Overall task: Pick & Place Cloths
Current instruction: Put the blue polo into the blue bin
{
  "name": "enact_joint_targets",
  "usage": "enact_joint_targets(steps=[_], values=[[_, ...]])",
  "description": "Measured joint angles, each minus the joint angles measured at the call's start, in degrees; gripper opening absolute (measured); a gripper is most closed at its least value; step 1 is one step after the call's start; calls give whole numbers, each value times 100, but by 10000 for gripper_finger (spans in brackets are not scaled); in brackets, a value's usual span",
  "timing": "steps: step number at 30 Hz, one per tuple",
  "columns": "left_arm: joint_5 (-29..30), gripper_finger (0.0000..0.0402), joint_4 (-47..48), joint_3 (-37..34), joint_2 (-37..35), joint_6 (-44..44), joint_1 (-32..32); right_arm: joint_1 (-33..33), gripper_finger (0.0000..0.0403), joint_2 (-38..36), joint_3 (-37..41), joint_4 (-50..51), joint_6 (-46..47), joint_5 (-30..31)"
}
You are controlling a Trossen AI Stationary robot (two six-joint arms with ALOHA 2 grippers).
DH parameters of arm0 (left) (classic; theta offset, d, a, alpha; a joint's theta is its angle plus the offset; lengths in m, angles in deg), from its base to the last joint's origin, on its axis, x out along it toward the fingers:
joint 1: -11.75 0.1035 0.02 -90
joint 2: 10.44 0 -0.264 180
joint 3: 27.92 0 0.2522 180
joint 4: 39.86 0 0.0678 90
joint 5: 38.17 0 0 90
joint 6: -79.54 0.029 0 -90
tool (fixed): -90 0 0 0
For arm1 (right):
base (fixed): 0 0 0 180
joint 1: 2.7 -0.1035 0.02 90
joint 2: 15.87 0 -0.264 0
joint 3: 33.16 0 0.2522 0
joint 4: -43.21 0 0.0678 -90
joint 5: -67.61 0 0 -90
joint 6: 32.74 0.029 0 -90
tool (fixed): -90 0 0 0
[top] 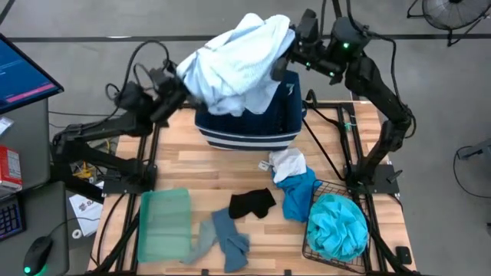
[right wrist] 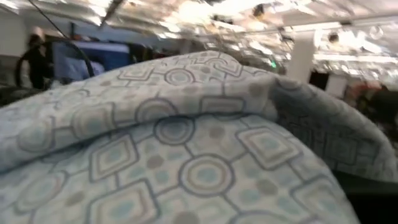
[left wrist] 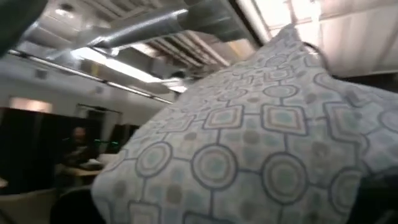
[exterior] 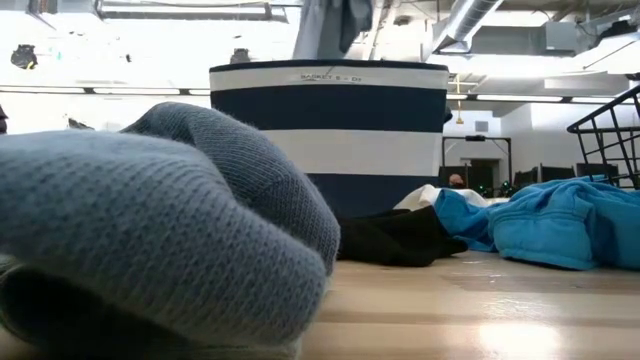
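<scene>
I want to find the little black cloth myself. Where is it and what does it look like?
Find the big navy bin with white stripes at the back of the wooden table. Just in front of it lies the small black cloth, flat on the wood. It is the only black one, between the grey-blue cloth and the bright blue cloth.

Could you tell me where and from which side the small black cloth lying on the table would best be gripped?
Probably the black cloth is best pinched from straight above at its bunched middle, where the fabric humps up. It lies flat and loose on the wooden table, apart from the grey-blue cloth and bright blue cloth, so a top-down approach looks unobstructed.
</scene>
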Motion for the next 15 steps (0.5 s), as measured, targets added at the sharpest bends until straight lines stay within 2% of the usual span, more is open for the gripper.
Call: enact_joint_targets(steps=[6,10,15], values=[[-441,5,563,2,475,-777,899,458,0,346,-2,822,298,28],[-494,7,1126,0,764,-872,1158,734,0,651,0,1814,460,65],[-505,7,2301,0,913,-867,1301,911,0,1040,0,3048,471,48]])
